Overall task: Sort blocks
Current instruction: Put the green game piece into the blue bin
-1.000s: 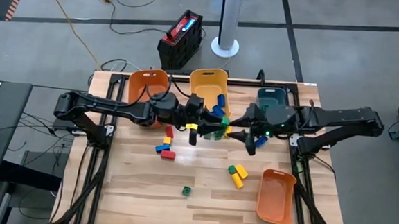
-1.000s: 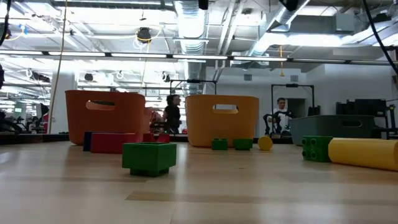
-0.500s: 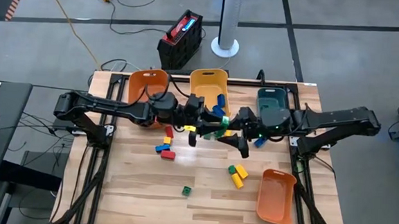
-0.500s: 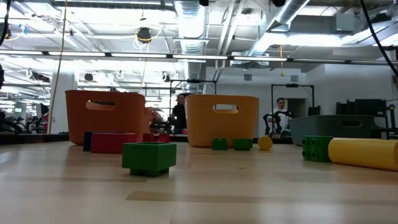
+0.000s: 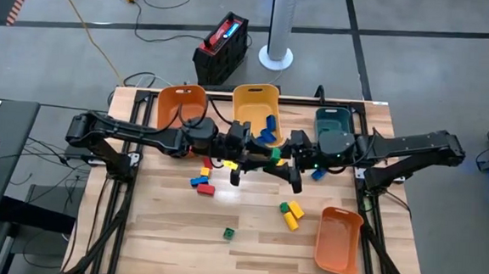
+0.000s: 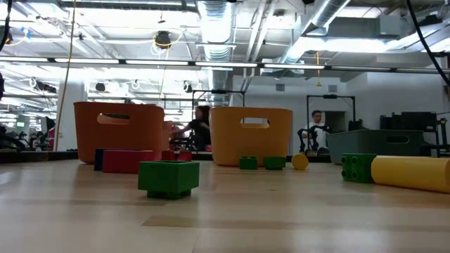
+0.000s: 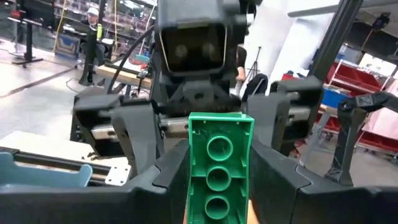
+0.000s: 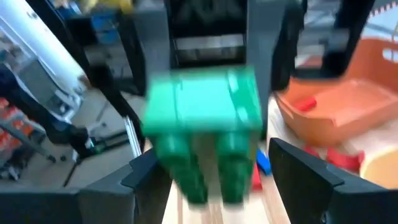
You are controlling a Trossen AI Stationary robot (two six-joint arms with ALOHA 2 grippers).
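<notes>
Both arms meet above the table's middle in the high view. My left gripper (image 5: 248, 159) is shut on a green block (image 5: 265, 158). My right gripper (image 5: 287, 163) faces it from the right, open, a finger on each side of the block (image 8: 205, 118) without touching it. The left wrist view shows the block (image 7: 217, 162) with the right gripper behind it. Red, blue and yellow blocks (image 5: 200, 182), a yellow-and-green pair (image 5: 290, 213) and one green block (image 5: 228, 233) lie flat on the table. Blue blocks (image 5: 269, 127) lie in the yellow bin. My left gripper pinches the green block by its long side walls (image 7: 194, 174) between its two fingers. The fingers come level from the table's left and lie along the block. The block is lifted clear and points at the right gripper, its hollow underside (image 7: 217, 149) showing.
An orange bin (image 5: 178, 106), a yellow bin (image 5: 249, 96) and a teal bin (image 5: 335, 121) line the far edge; another orange bin (image 5: 339, 238) sits near the right corner. The low view shows a green block (image 6: 169, 177) and a yellow-and-green one (image 6: 397, 171) up close. The near-left boards lie bare.
My right gripper has moved toward the table's left, closing on the left gripper until its open fingers flank the green block. The left gripper has kept its hold on the block and stayed about where it was.
</notes>
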